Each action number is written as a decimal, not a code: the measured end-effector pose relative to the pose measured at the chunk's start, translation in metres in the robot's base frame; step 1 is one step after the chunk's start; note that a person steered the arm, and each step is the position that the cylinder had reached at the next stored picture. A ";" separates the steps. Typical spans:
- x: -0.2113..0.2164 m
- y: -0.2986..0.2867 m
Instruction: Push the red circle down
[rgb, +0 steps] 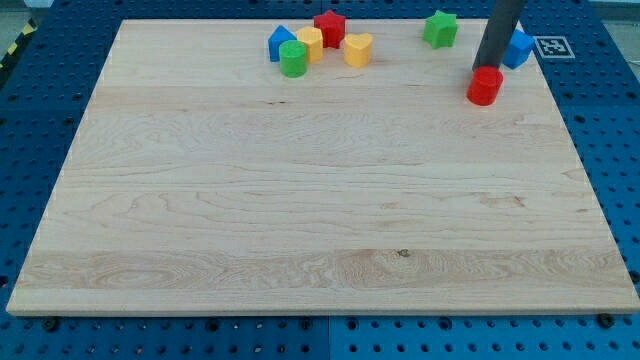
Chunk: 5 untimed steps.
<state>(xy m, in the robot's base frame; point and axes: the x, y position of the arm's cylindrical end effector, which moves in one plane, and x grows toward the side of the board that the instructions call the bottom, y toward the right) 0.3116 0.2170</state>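
Note:
The red circle (485, 86), a short red cylinder, stands near the board's top right. My tip (481, 70) touches the circle's top edge, just above it in the view; the dark rod rises from there toward the view's top. A blue block (518, 48) sits right behind the rod, on its right side, partly hidden by it. A green star-shaped block (439, 28) lies to the rod's left at the top edge.
A cluster sits at the top centre: a blue block (280, 42), a green cylinder (293, 59), a yellow block (311, 43), a red star-shaped block (329, 27) and a yellow block (357, 49). The wooden board (320, 200) lies on a blue perforated table.

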 end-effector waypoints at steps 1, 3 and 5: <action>0.000 0.000; 0.013 0.001; 0.024 0.039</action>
